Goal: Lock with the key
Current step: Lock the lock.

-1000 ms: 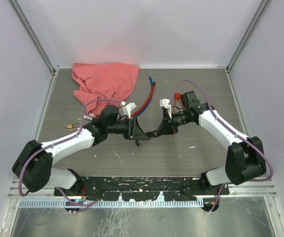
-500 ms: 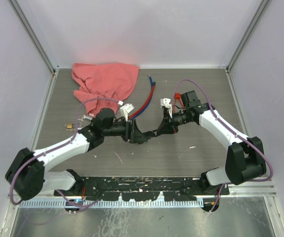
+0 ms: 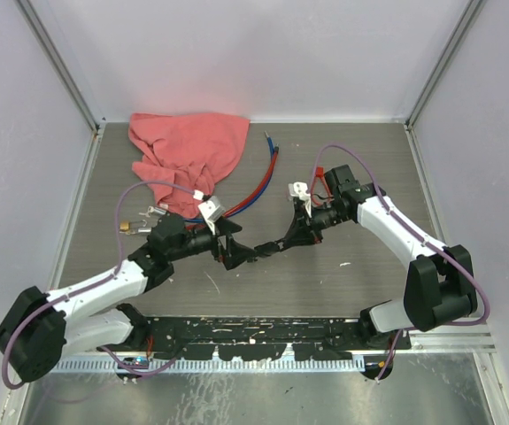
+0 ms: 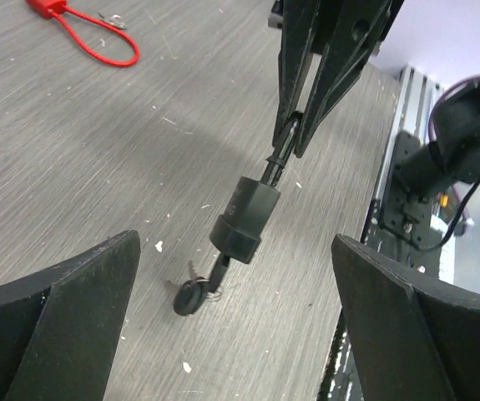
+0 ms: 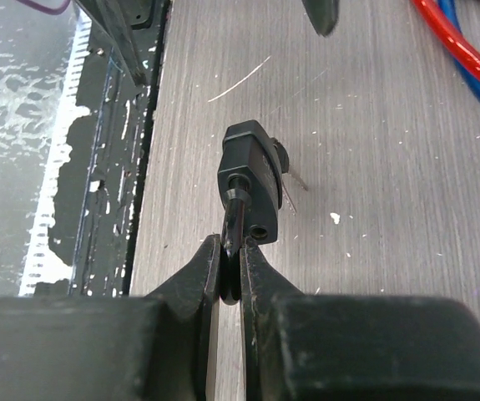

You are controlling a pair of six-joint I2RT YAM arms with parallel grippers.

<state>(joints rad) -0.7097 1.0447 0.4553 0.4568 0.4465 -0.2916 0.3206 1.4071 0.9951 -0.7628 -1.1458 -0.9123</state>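
My right pincer (image 5: 229,259) is squeezed tight on the thin metal loop (image 5: 233,219) of the small black padlock (image 5: 252,180) and holds it up off the table (image 3: 343,283). The padlock sticks out straight past my right fingertips, slanting down toward the table. The key (image 4: 191,296) is pushed into the padlock's bottom, at the end farthest from my right pincer. Its round black head hangs in the air, well above the table. My left pincer (image 3: 229,248) is wide apart and holds nothing. It points right at the padlock from the other side, so the key head sits just in front of it, between its two big fingers (image 4: 64,326) and a little low. Loop, padlock and key make one long line from my right pincer to my left one. My left pincer is the nearer one to the key, and it is the free one. I think it must come forward along that line, pinch the key head and twist it. Next to the loop I see a small round hole that looks empty, so I think the padlock is not clicked shut yet. Behind my left pincer lie a red cloth (image 3: 188,146) and red and blue wires (image 3: 263,181). I see no box or bowl.
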